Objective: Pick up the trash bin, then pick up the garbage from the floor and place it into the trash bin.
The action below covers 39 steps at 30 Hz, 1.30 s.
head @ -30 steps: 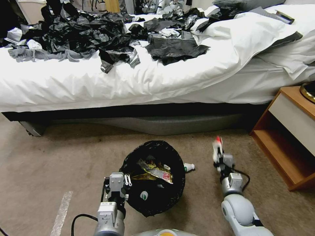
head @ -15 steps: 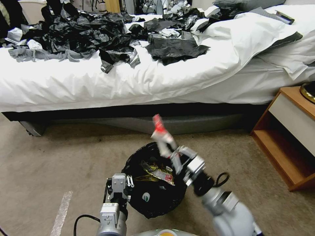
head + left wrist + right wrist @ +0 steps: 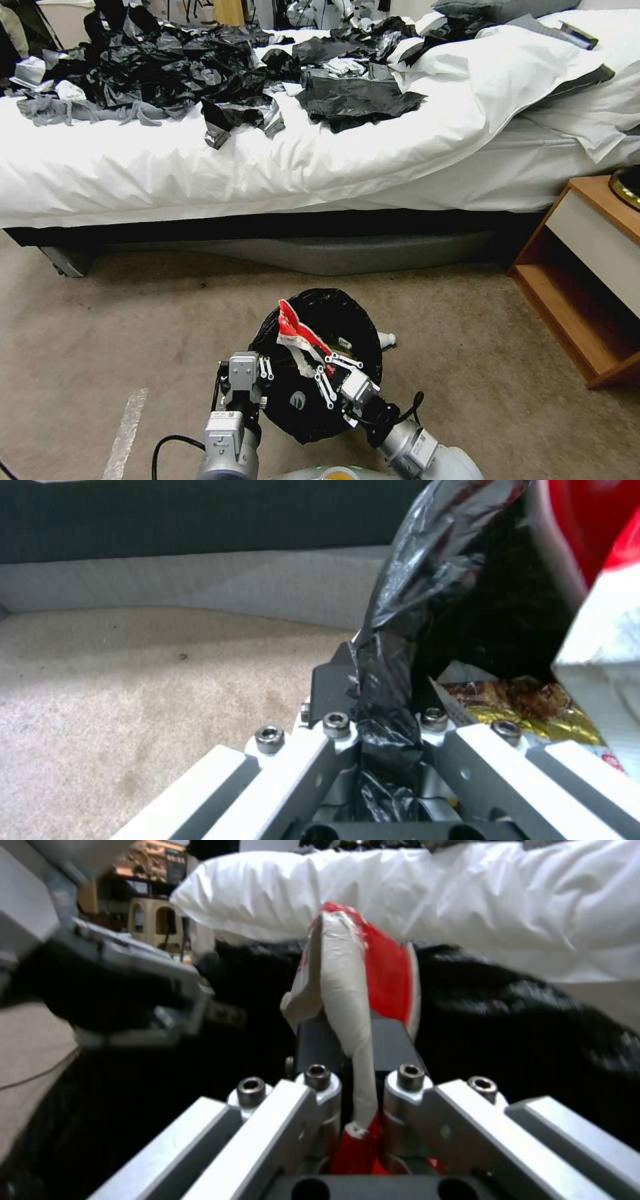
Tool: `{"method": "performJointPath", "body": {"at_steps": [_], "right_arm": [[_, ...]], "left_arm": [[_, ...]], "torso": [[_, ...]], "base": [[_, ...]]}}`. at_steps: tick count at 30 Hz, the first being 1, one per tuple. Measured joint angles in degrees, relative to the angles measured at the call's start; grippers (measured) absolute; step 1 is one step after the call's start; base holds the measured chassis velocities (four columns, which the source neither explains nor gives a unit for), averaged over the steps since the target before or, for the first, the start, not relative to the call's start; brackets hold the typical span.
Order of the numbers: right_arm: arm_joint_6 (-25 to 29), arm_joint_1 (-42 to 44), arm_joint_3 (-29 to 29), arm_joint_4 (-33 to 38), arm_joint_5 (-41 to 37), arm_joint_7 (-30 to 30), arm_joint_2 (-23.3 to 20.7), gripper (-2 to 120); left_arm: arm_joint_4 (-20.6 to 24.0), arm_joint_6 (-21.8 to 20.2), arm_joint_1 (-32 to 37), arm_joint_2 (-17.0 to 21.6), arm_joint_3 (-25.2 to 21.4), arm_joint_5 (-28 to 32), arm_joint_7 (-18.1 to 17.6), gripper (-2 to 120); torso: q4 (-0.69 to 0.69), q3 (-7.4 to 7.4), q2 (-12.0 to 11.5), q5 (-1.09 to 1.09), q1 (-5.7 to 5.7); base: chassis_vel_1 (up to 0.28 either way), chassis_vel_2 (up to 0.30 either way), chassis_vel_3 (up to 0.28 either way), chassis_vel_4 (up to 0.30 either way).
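While our left pincer (image 3: 262,369) stays clenched on the bin (image 3: 320,363) rim, our right pincer (image 3: 319,360) has swung in over its mouth, grasping the red wrapper (image 3: 297,331), ready to drop.

wrapper (image 3: 298,331): red and white | bin liner (image 3: 347,313): glossy black | carpet (image 3: 133,320): beige

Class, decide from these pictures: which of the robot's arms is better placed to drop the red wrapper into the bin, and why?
The right. The right gripper is shut on the red wrapper, over the bin's mouth. The left gripper is shut on the bin's bag-covered rim, so it is occupied.
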<state>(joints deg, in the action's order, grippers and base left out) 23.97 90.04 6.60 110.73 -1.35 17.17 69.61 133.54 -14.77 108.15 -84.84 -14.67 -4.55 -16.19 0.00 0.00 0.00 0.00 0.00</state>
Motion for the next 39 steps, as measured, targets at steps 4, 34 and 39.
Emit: {"method": "performJointPath", "body": {"at_steps": [4,34,39], "right_arm": [[-0.21,0.2,0.27,-0.94,0.08,-0.62,-0.12,0],[-6.22,1.27,-0.91,-0.22,-2.54,-7.14,-1.35,73],[-7.22,1.2,-1.15,0.69,-3.88,-7.65,-1.72,92]], "left_arm": [[0.05,-0.05,-0.17,0.01,-0.36,0.41,0.07,1],[1.12,-0.26,-0.06,-0.22,0.17,-0.03,0.08,1],[1.12,-0.26,-0.04,-0.35,0.53,-0.27,0.1,1]], "torso": [[0.0,0.0,0.0,0.0,0.0],[0.0,0.0,0.0,0.0,0.0],[0.0,0.0,0.0,0.0,0.01]], "base": [[0.0,0.0,0.0,0.0],[0.0,0.0,0.0,0.0],[0.0,0.0,0.0,0.0]]}}
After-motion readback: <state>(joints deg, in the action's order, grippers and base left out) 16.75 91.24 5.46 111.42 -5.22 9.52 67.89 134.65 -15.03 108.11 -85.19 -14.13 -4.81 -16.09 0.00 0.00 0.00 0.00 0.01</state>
